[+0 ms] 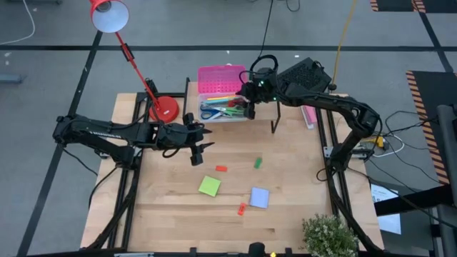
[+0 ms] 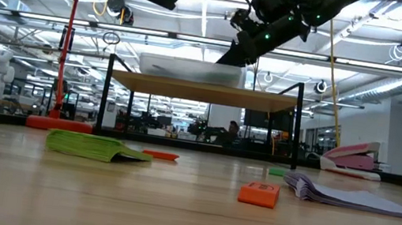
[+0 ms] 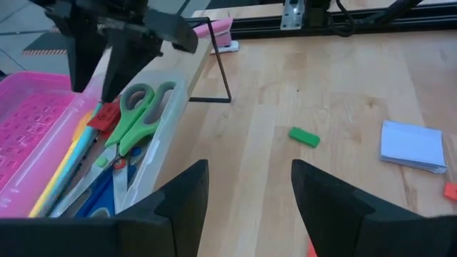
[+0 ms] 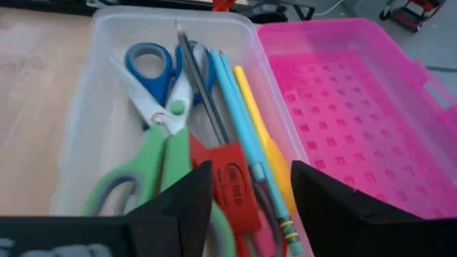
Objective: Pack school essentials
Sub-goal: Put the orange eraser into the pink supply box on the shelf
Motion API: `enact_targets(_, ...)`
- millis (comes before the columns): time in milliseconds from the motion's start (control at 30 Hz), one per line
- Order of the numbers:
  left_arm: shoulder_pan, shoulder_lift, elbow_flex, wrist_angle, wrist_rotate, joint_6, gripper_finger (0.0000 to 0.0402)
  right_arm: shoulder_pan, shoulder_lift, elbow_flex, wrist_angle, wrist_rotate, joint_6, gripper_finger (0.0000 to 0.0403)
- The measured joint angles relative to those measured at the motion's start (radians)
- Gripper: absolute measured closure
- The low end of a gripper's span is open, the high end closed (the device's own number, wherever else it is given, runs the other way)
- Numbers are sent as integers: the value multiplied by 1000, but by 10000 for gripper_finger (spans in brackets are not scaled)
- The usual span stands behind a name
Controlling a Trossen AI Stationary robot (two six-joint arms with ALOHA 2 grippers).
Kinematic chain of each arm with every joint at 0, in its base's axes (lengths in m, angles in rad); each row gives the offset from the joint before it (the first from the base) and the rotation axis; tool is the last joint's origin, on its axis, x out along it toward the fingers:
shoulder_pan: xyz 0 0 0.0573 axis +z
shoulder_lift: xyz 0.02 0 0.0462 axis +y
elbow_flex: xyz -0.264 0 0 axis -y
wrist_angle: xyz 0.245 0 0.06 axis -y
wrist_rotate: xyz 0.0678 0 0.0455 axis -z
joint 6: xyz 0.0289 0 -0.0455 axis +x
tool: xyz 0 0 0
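Observation:
A clear box (image 1: 223, 108) with its pink lid (image 1: 220, 77) open stands on a small raised wooden shelf (image 2: 204, 91) at the table's far side. In it lie blue-handled scissors (image 4: 151, 63), green-handled scissors (image 4: 136, 178), teal and yellow pencils (image 4: 246, 121) and a red eraser (image 4: 234, 187). My right gripper (image 4: 248, 196) hangs open just above the box, over the red eraser. My left gripper (image 3: 248, 203) hovers open over bare table left of the box. On the table lie a green pad (image 1: 209, 186), a lavender pad (image 1: 259, 198), a green eraser (image 1: 258, 163) and two red erasers (image 1: 221, 169) (image 1: 242, 208).
A pink stapler-like object (image 1: 308, 116) lies at the far right. A red desk lamp's base (image 1: 165, 108) stands left of the box. The shelf's thin black legs (image 3: 218, 78) stand beside the box. A small plant (image 1: 330, 235) sits at the near right corner.

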Motion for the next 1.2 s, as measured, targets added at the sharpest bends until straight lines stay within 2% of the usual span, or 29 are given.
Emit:
enact_targets(267,-39,0,0,-3,52,-3,197,112,-147,0,-171,27,52,212)
enact_targets(400,-91,8,0,-45,51,-39,197,196,-234,-9,-299,26,161,212)
enact_targets(500,-149,22,-50,-41,48,-69,197,291,-311,-80,-332,26,257,212)
enact_targets(567,-181,40,-102,20,47,-84,197,367,-370,-164,-302,43,318,212)
enact_targets(700,-231,78,-233,183,-15,-110,197,532,-471,-366,-154,171,440,212)
enact_targets(900,-230,184,-345,458,-38,-111,174,717,-538,-619,91,317,573,212)
enact_targets(1067,-216,298,-346,504,-45,-102,143,799,-545,-712,192,386,614,212)
enact_targets(1200,-206,376,-347,545,-46,-117,139,829,-545,-730,195,392,616,212)
